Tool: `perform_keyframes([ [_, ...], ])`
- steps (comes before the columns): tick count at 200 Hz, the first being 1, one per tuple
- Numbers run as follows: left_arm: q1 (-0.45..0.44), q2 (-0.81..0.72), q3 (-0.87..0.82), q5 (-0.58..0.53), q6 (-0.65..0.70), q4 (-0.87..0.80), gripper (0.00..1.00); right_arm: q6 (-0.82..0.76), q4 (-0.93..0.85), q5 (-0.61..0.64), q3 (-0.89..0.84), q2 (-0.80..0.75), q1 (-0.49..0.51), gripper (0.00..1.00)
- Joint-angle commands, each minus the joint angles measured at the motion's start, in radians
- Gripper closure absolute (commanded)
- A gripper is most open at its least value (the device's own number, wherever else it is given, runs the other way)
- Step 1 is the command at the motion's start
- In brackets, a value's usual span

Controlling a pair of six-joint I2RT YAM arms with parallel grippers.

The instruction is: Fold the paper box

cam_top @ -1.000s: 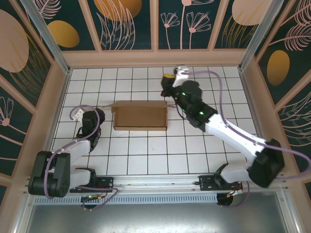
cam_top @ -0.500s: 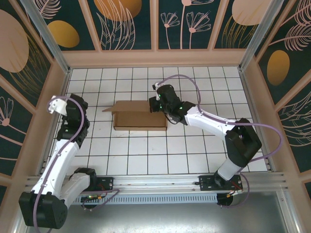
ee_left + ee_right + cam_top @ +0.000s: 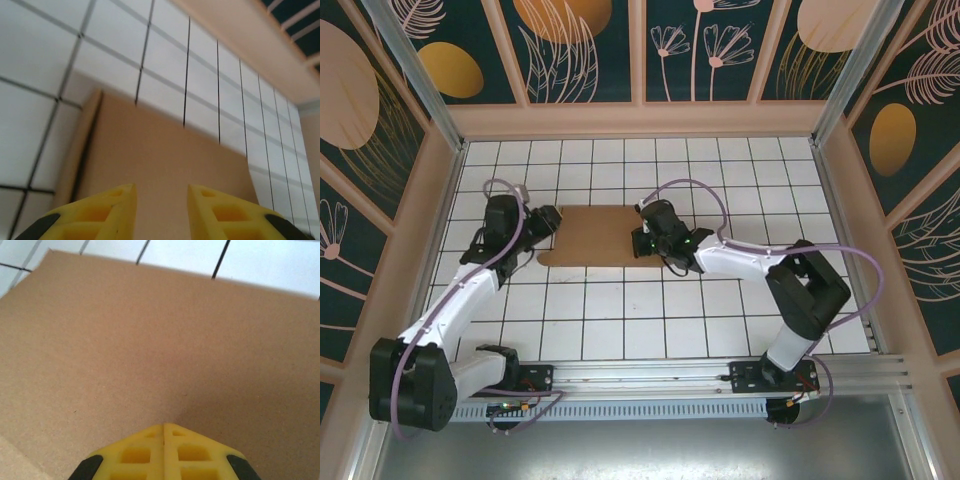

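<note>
Paper box [image 3: 592, 236] lies flat on the counter [image 3: 720, 300], in the far half, a bit left of centre, well apart from every edge. It reads as a compact brown rectangle. The long axis runs left-right, parallel to the counter's far edge, with the short sides facing the left and right edges. The broad face is up. A small rounded tab [image 3: 544, 262] seems to stick out at the near-left corner, pointing to the counter's left edge.

Left hand [image 3: 548, 218] is at the box's left end near the far-left corner, fingers apart with nothing between them. In the left wrist view its yellow fingertips [image 3: 120, 202] sit over the brown face [image 3: 165, 155] with a clear gap. Cannot tell if they touch the board. A narrow strip [image 3: 75, 150] runs along the box edge there, likely a side flap or wall.

Right hand [image 3: 642, 240] is on the box's right end, over the top face. In the right wrist view [image 3: 164, 437] the fingers are together, tips meeting, pointed down at plain cardboard [image 3: 150, 340]. It looks like a press, not a grasp.

Step, as a judgement: late stage, flattening or holding the top panel down while the left end gets finished. Most of the fold looks done.

Next move probably calls for the right hand to hold pressure so the box doesn't slide. The left hand then needs to deal with the left-end flap or tab: pinch or push it in toward the box along the long axis. Low approach and light force, since thin board creases easily.
</note>
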Motion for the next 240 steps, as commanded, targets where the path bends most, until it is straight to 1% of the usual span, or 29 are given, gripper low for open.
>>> perform_keyframes([
  [1,-0.005,0.044,-0.054,0.119,0.019,0.066,0.68,0.019,-0.031,0.008,-0.023,0.062,-0.01,0.94],
  [15,-0.009,0.077,-0.066,0.138,0.016,0.08,0.67,0.019,-0.033,0.004,-0.027,0.073,-0.012,0.94],
  [39,-0.009,0.12,-0.077,0.105,0.007,0.074,0.65,0.015,-0.03,0.017,-0.037,0.075,-0.014,0.94],
  [55,-0.009,0.161,-0.088,0.096,-0.016,0.078,0.65,0.013,-0.022,0.062,-0.046,0.053,-0.013,0.94],
  [73,-0.009,0.222,-0.099,0.101,-0.04,0.087,0.65,-0.003,-0.008,0.107,-0.056,0.003,-0.011,0.91],
  [85,-0.008,0.258,-0.107,0.114,-0.064,0.092,0.68,-0.015,-0.005,0.147,-0.062,-0.037,-0.014,0.9],
  [95,-0.008,0.258,-0.099,0.112,-0.065,0.089,0.71,-0.025,-0.014,0.16,-0.059,-0.07,-0.027,0.9],
  [112,-0.008,0.205,-0.062,0.08,-0.049,0.065,0.71,-0.052,-0.028,0.183,-0.049,-0.14,-0.047,0.9],
  [120,-0.008,0.177,-0.029,0.052,-0.022,0.036,0.7,-0.07,-0.024,0.205,-0.05,-0.182,-0.05,0.88],
  [130,-0.008,0.149,0.022,0.017,0.025,-0.008,0.66,-0.097,-0.01,0.203,-0.057,-0.233,-0.061,0.78],
  [143,-0.007,0.124,0.07,-0.036,0.071,-0.042,0.6,-0.116,-0.003,0.146,-0.056,-0.282,-0.093,0.63],
  [153,-0.008,0.118,0.09,-0.082,0.085,-0.047,0.52,-0.122,-0.006,0.094,-0.054,-0.308,-0.128,0.56],
  [165,-0.008,0.127,0.104,-0.116,0.077,-0.025,0.41,-0.117,-0.002,0.062,-0.059,-0.328,-0.169,0.53],
  [180,-0.008,0.158,0.128,-0.115,0.088,0.003,0.33,-0.118,-0.049,0.078,-0.039,-0.32,-0.205,0.54],
  [190,-0.008,0.19,0.142,-0.127,0.11,0.004,0.3,-0.103,-0.11,0.081,-0.005,-0.295,-0.232,0.54],
  [200,-0.008,0.225,0.15,-0.166,0.121,-0.009,0.28,-0.105,-0.12,0.007,-0.002,-0.275,-0.259,0.5],
  [205,-0.004,0.244,0.155,-0.173,0.129,-0.015,0.28,-0.098,-0.103,-0.029,-0.016,-0.271,-0.265,0.46],
  [209,-0.004,0.257,0.157,-0.172,0.135,-0.018,0.28,-0.083,-0.082,-0.034,-0.031,-0.271,-0.265,0.43],
  [213,-0.002,0.27,0.158,-0.169,0.138,-0.017,0.27,-0.061,-0.068,-0.034,-0.044,-0.265,-0.265,0.35],
  [216,-0.002,0.276,0.157,-0.166,0.139,-0.016,0.27,-0.042,-0.063,-0.063,-0.051,-0.26,-0.279,0.3],
  [219,-0.001,0.284,0.156,-0.162,0.14,-0.015,0.27,-0.028,-0.057,-0.085,-0.058,-0.253,-0.299,0.28],
  [240,0.006,0.309,0.141,-0.135,0.147,-0.004,0.25,-0.002,-0.026,-0.304,-0.09,-0.201,-0.373,0.28],
])
